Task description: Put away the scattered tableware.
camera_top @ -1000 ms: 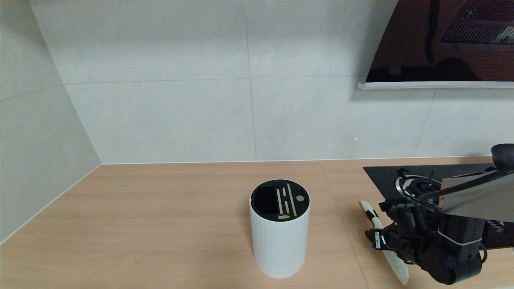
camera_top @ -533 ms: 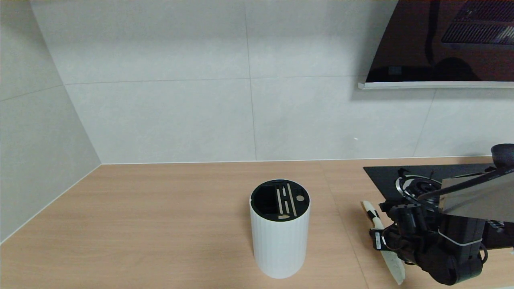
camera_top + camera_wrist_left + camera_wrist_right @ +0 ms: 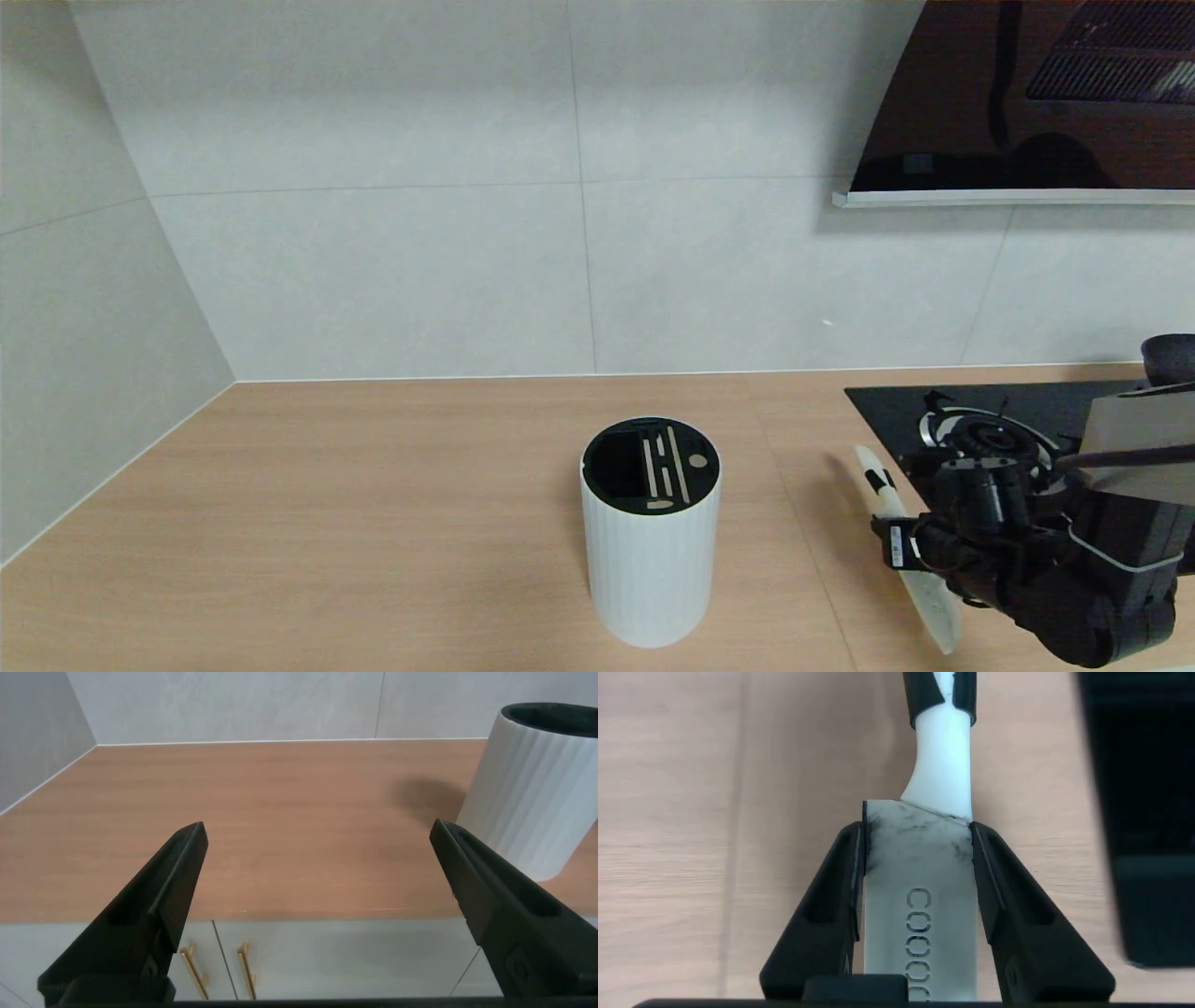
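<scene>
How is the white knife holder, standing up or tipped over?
Upright: the knife holder stands on its base on the countertop, its slotted black top facing up.

White ribbed holder (image 3: pixel 651 560), black top; white knife (image 3: pixel 920 882), grey smudges; wood-grain counter (image 3: pixel 373 523)

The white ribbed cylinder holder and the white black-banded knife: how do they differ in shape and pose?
The white ribbed cylinder holder stands upright, untouched, on the wooden counter; the white black-banded knife is clamped at its blade by the right gripper. The holder is wide and round; the knife long, thin, flat. Both are mostly white with black parts.
</scene>
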